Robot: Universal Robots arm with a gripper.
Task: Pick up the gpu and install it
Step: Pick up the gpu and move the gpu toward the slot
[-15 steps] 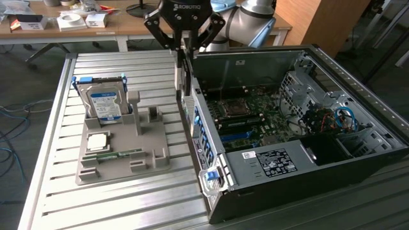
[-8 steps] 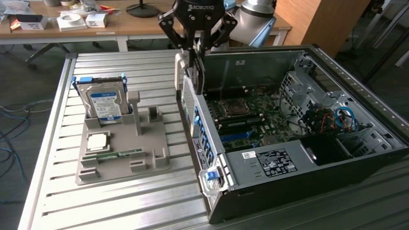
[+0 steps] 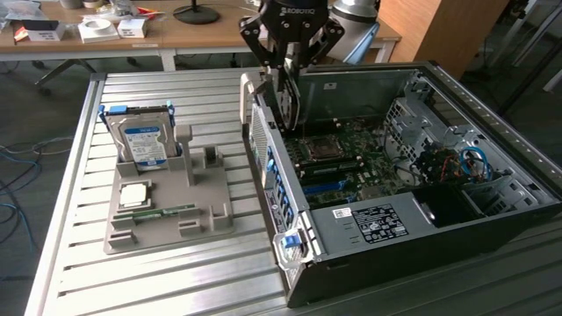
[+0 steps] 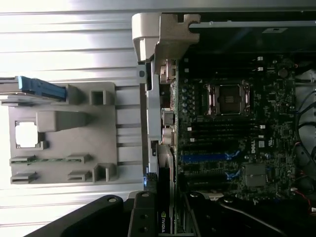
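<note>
Nearest in the exterior view, a slatted aluminium table (image 3: 176,276) carries a black tower computer case (image 3: 439,237) lying on its side with the side panel off, a white label on its near metal cover and a blue plastic latch (image 3: 288,242) at its near corner. Beside the case, towards the exterior view's left, sits a grey moulded parts tray (image 3: 158,234). A narrow green memory stick (image 3: 158,212) lies in the tray's near part, a square silver processor chip (image 3: 136,194) just behind it, and a silver hard drive with a blue label (image 3: 142,141) stands upright in the far slot. Inside the case the green motherboard (image 3: 369,158) lies open to view, with a blue expansion slot (image 3: 325,187) near its middle and a metal processor socket (image 3: 320,148) farther back. Above the case's wall on the tray side hangs the gpu (image 3: 285,102), a thin dark-edged card held upright and seen edge-on, its lower end down at the level of the case rim. It does not touch the board. The black Robotiq gripper (image 3: 288,66) has its fingers closed tight on the card's upper part, and in the wrist view a green NVIDIA mark (image 4: 162,216) shows on the card between them. Farthest back stands a wooden desk (image 3: 220,33) with white boxes on it.
</note>
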